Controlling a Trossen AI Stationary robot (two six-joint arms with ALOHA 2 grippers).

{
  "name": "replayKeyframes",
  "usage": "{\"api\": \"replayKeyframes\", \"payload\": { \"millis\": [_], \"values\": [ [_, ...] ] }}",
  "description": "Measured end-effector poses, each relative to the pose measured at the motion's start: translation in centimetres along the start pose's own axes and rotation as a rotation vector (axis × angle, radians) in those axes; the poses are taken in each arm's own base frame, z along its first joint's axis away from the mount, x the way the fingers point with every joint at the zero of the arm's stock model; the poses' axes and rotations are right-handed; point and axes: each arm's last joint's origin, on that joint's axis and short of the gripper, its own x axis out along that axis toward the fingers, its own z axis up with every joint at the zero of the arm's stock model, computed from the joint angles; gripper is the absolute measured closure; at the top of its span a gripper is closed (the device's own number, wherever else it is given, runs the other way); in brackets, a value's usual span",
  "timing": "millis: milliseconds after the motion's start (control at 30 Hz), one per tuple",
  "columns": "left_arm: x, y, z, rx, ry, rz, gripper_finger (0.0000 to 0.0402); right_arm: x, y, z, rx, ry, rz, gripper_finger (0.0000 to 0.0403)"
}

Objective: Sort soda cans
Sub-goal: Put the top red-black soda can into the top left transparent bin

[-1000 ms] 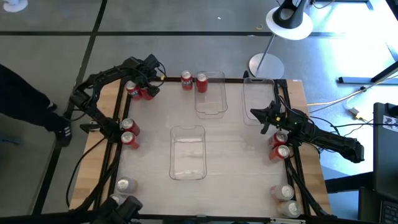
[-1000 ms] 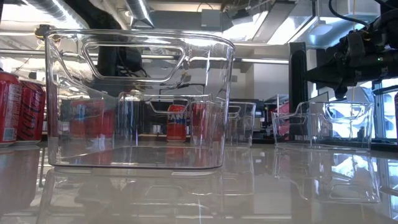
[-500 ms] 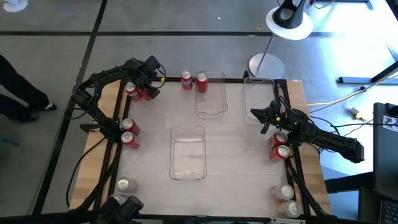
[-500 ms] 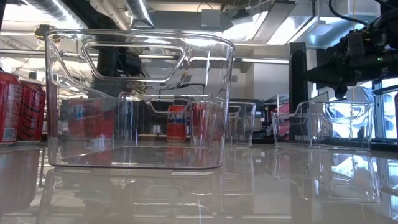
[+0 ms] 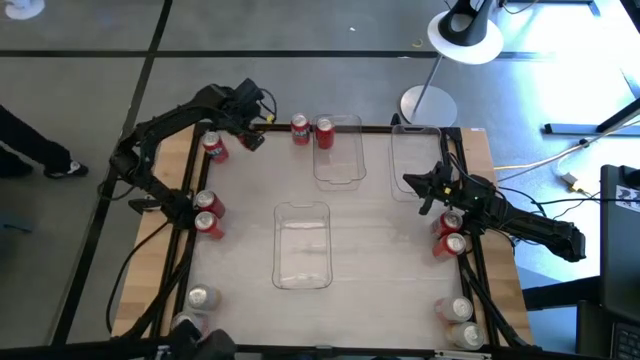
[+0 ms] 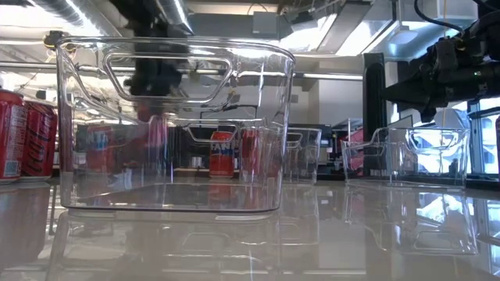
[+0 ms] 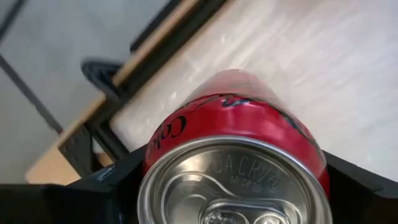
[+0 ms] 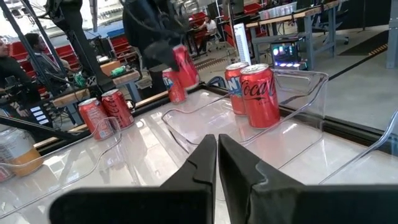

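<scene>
Bright, even daylight; glare streaks the table [image 6: 328, 234], and the lifted red can [image 8: 185, 65] is motion-blurred.

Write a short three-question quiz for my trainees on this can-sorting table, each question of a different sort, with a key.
1. True or false: the left claw grips a red can.
2. How many clear bins are on the table? A) two B) three C) five
3. Fill in: the right claw is ____ (open/shut).

Key: 1 true; 2 B; 3 shut.
</scene>
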Motion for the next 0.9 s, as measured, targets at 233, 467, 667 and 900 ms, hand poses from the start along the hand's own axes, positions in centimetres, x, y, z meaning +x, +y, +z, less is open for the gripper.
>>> {"api": "replayKeyframes", "payload": {
  "millis": [233,467,667,900],
  "values": [
    [-5.8,-3.5,1.0,0.112,-0.202,-0.054,0.0095,-0.2,0.5,1.8,0.030,-0.179,0.068,0.0384],
    [-8.9,-7.9,1.8,0.208,-0.411,-0.210,0.0094,-0.8,1.3,4.5,0.025,-0.311,0.144,0.0384],
    [-10.1,-10.3,2.2,0.260,-0.540,-0.341,0.0093,-0.5,1.5,5.0,0.022,-0.304,0.142,0.0384],
    [-10.6,-12.6,2.8,0.285,-0.627,-0.408,0.0092,1.2,1.7,5.6,0.000,-0.227,0.118,0.0384]
  ]
}}
